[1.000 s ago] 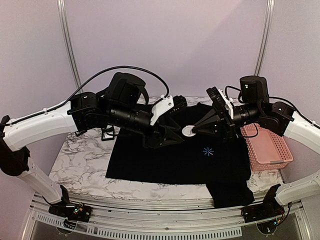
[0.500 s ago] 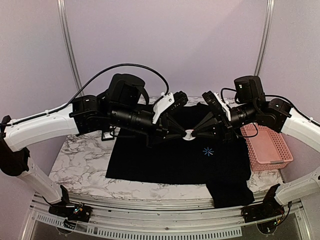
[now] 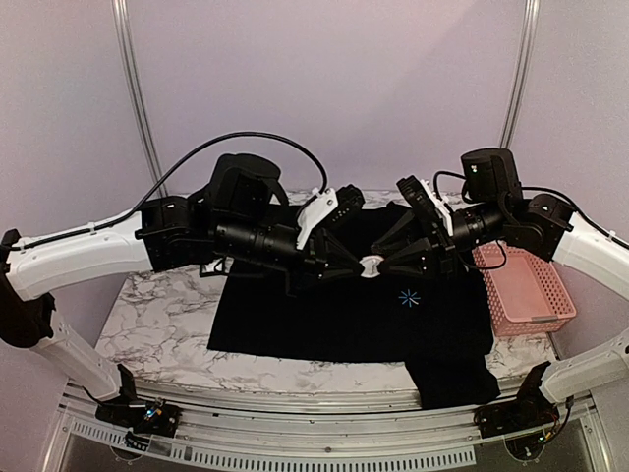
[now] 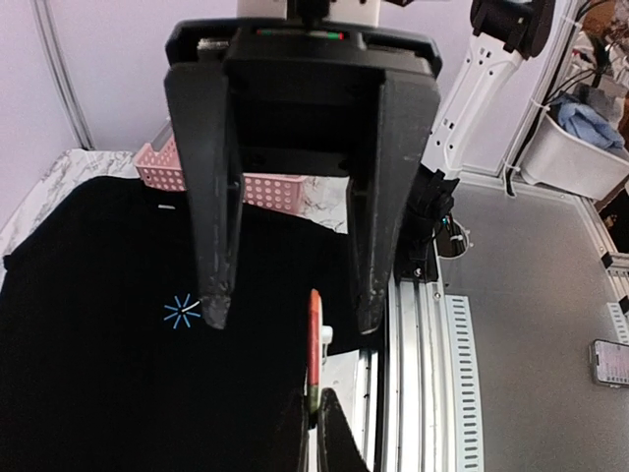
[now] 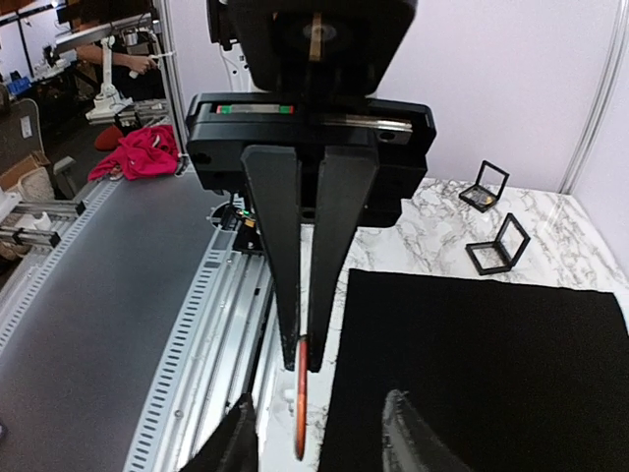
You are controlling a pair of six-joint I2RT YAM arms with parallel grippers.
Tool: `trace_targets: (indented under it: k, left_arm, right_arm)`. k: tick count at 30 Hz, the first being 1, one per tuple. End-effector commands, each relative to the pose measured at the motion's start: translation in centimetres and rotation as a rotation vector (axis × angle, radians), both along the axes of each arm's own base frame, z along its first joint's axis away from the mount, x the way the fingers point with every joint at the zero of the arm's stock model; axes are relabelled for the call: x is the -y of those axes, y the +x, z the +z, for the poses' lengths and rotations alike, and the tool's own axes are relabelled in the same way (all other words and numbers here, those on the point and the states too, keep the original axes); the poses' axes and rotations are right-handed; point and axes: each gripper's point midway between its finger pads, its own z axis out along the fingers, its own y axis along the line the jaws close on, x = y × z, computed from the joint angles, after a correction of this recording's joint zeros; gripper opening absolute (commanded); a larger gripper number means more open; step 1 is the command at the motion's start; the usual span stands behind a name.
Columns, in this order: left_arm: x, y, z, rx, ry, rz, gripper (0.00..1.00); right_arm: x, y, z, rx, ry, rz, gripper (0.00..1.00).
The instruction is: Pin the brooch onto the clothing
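Legible lettering, numbers, brand names: none in any view.
Signs: one. A small light-blue starburst mark (image 3: 409,298), thin rays spreading from a centre, printed on the front of the black T-shirt (image 3: 314,320). It also shows in the left wrist view.

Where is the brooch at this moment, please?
In the top view the brooch hangs near the centre, above the shirt, gripped by the shut left pincer, with the tips of the open right pincer around it.
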Motion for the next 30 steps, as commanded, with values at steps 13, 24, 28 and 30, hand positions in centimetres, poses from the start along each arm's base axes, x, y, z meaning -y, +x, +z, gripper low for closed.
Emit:
trace_targets:
  k: [13, 24, 28, 30]
  left_arm:
    - [-1.6, 0.4, 3.4, 0.135, -0.141, 0.057, 0.0]
    - [-1.2, 0.5, 3.3, 0.173, -0.151, 0.061, 0.0]
    - [-1.2, 0.1, 3.2, 0.182, -0.146, 0.045, 0.0]
    - [-1.2, 0.2, 3.0, 0.183, -0.139, 0.051, 0.0]
  right_arm:
    - [0.1, 1.7, 2.9, -0.044, 0.328, -0.161, 0.65]
    - [-1.5, 1.3, 2.9, -0.119, 0.345, -0.102, 0.51]
    - [-1.7, 1.3, 2.6, -0.116, 0.34, -0.095, 0.47]
    - [-1.5, 1.1, 2.9, -0.103, 0.355, -0.084, 0.41]
